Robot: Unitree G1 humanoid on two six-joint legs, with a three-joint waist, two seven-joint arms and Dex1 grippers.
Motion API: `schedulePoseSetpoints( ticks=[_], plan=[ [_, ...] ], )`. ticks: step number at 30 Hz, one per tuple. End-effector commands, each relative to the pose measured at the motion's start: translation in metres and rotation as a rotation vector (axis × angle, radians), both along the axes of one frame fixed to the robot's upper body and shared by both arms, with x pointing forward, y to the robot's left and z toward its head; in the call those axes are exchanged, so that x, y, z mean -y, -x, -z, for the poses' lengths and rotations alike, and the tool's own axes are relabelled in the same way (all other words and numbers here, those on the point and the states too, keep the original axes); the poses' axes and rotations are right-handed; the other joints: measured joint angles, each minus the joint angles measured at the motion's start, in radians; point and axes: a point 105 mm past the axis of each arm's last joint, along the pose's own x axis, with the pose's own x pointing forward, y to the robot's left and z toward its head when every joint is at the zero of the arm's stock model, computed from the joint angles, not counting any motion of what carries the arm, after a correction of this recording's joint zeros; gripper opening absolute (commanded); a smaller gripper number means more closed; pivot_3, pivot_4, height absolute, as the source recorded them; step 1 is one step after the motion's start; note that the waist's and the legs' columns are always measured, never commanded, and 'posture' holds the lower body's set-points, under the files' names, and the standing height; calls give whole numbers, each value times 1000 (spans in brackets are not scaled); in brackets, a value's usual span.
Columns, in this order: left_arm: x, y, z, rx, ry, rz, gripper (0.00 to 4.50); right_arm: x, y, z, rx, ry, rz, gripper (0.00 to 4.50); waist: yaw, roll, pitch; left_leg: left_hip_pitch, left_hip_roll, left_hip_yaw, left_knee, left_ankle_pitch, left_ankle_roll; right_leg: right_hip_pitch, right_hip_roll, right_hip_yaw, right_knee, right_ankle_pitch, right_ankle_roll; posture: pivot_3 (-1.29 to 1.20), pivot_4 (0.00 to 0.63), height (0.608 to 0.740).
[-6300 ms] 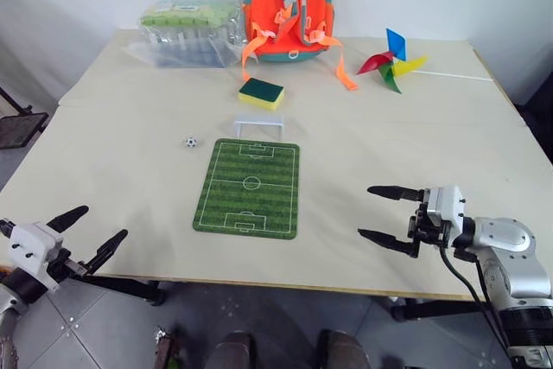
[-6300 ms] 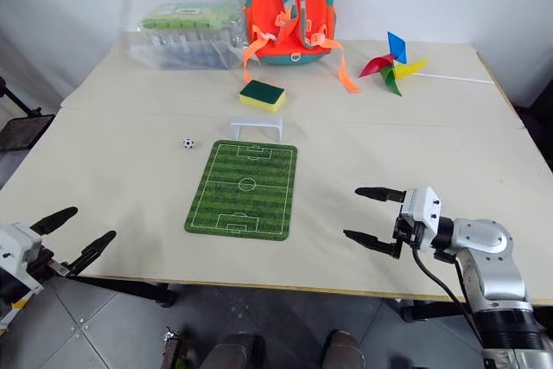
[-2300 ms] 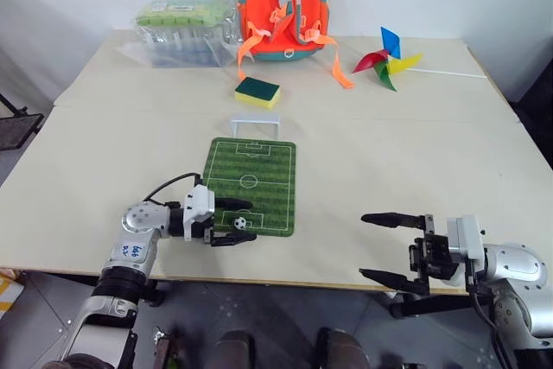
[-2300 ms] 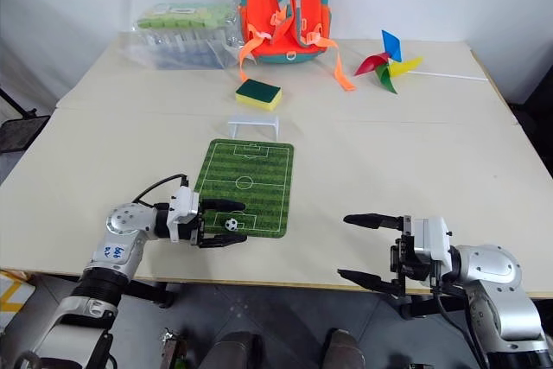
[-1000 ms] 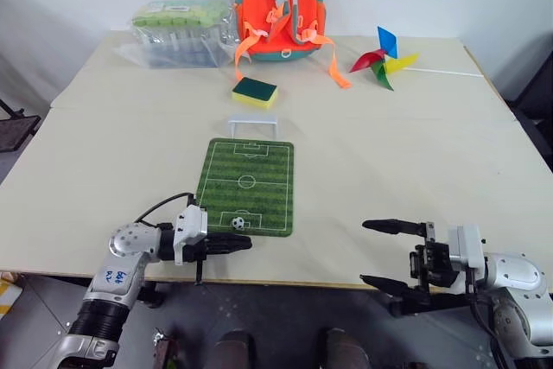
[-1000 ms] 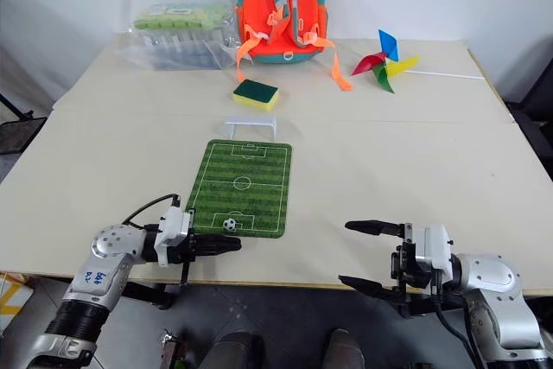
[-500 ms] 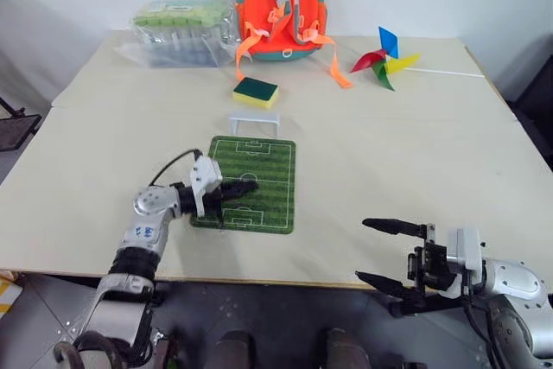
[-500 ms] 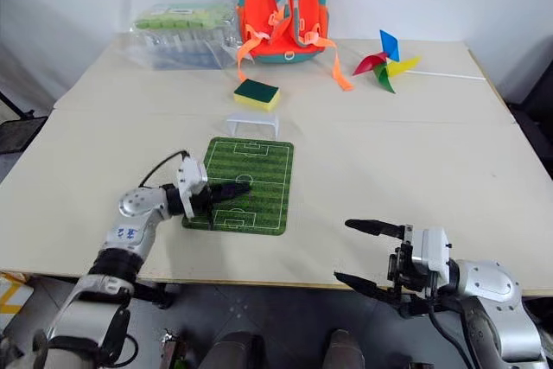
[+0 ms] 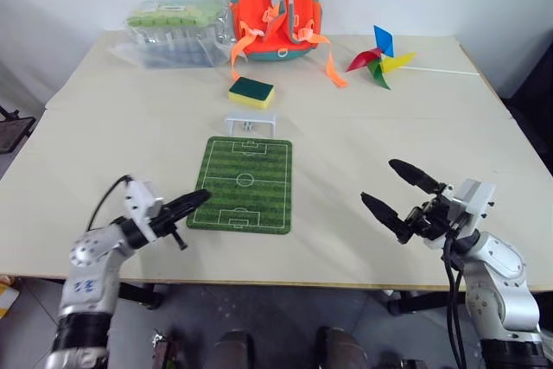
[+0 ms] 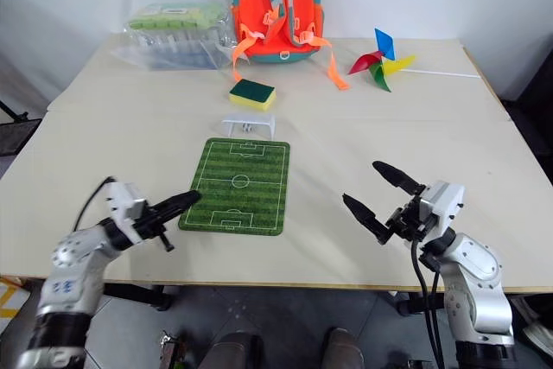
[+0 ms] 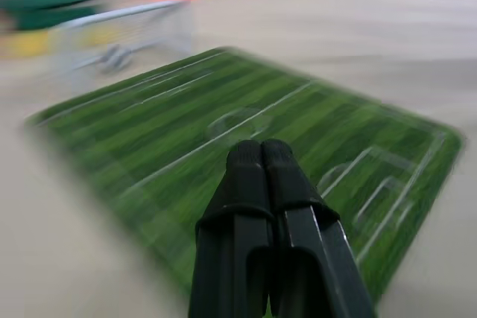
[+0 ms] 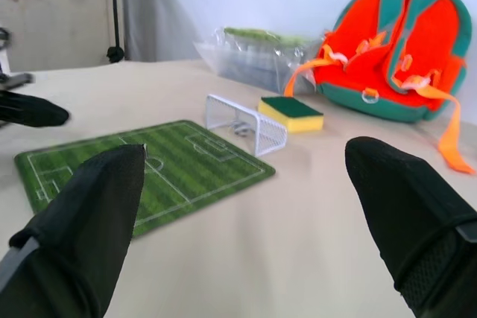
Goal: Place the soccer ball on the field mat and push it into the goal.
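The green striped field mat [image 9: 244,183] lies flat in the middle of the table. The white goal [image 9: 251,120] stands just past its far end. A tiny black-and-white thing, the soccer ball [image 9: 249,126], rests inside the goal frame. My left gripper [image 9: 200,197] is shut and empty. It hovers just off the mat's near left corner and points across it, as the left wrist view [image 11: 261,151] also shows. Well right of the mat, my right gripper [image 9: 380,182] is open with nothing between its fingers, angled towards the mat.
A yellow-and-green sponge [image 9: 251,92] lies just behind the goal. Farther back are an orange backpack [image 9: 275,6], a clear plastic pack [image 9: 173,32] and a coloured pinwheel [image 9: 373,52]. The table's front edge runs just below both grippers.
My shut left gripper has pulled back left off the mat. The ball has gone from the mat's near end into the goal. My right gripper has risen and turned inward.
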Motion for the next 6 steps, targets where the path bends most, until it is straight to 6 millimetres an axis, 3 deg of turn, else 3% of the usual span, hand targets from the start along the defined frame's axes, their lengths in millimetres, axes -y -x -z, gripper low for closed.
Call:
schedulePoseSetpoints(
  ticks=[1,6],
  plan=[
    [-18,14,-15,39,29,-120,17,3,-1,-3,37,-3,22,4500,1,0,0,0,0,0,0,0,0,0,0,0,0,0,0,0,150,740],
    [-32,16,-20,62,41,-243,17,2,-4,0,40,2,12,4500,3,0,0,0,1,1,0,-1,-1,0,2,1,0,0,0,0,150,740]
  ],
)
